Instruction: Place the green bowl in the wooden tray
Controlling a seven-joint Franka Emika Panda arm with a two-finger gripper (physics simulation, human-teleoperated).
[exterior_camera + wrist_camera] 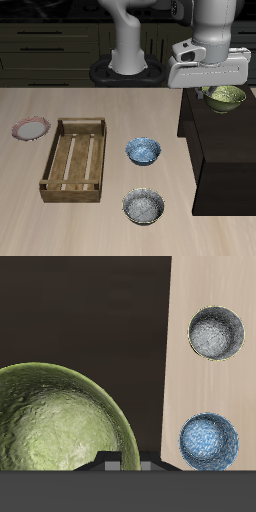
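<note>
The green bowl (225,97), round and speckled inside, sits directly under the gripper (212,84). The jaws grip it. The slatted wooden tray (75,157) lies well apart

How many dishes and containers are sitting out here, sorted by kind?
Bowls: 3, namely the green bowl, the blue patterned bowl and the grey speckled bowl
Plates: 1, the pink-rimmed plate
Trays: 1, the wooden tray
Total: 5
</note>
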